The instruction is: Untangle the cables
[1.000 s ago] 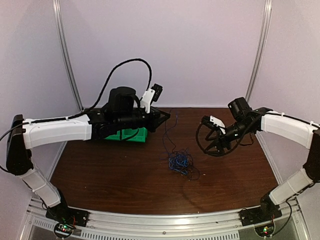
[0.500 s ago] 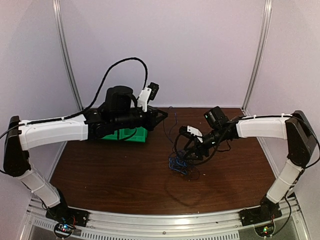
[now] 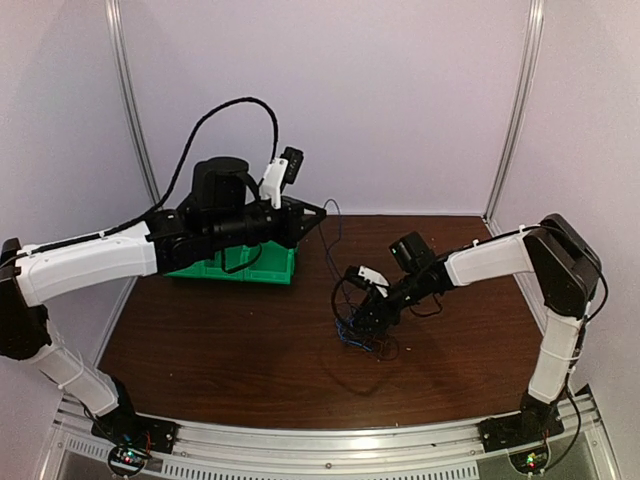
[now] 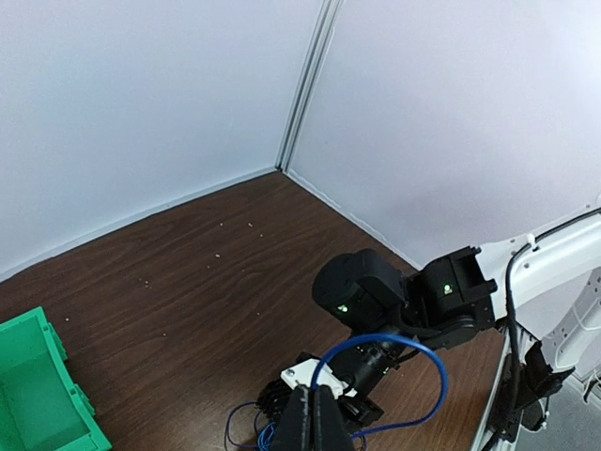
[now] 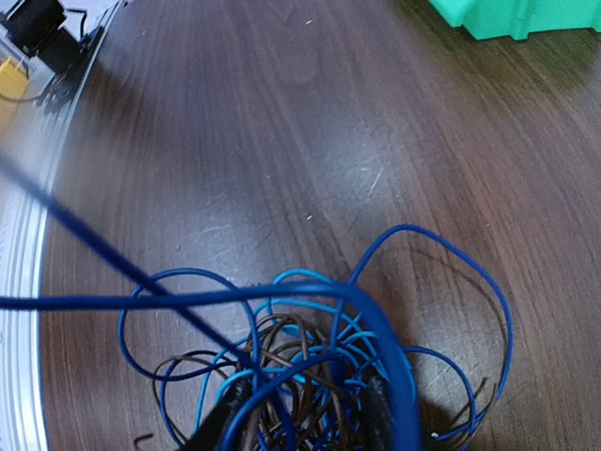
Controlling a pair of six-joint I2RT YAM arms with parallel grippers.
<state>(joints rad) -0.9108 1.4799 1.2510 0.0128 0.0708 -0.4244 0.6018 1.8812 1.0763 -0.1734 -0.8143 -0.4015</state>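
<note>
The cables are a tangle point(image 3: 358, 332) of blue, light blue and brown wires on the brown table. My left gripper point(image 3: 318, 213) hangs above the table, shut on one blue cable point(image 3: 328, 262) that runs down to the tangle. In the left wrist view that cable point(image 4: 413, 343) loops out from the closed left gripper point(image 4: 313, 399). My right gripper point(image 3: 362, 318) is lowered into the tangle. In the right wrist view the right gripper point(image 5: 299, 413) is open, its fingers point(image 5: 376, 406) astride the wires point(image 5: 310, 362), with the thick blue cable point(image 5: 188, 299) crossing in front.
A green bin point(image 3: 240, 265) stands at the back left, under the left arm, and shows at the top edge of the right wrist view point(image 5: 512, 17). White walls close the table at the back and sides. A metal rail point(image 3: 330, 440) runs along the near edge.
My right arm has swung left and down from mid-air onto the tangle, and its jaws have narrowed. My left arm has drawn slightly back and up with the blue cable.
</note>
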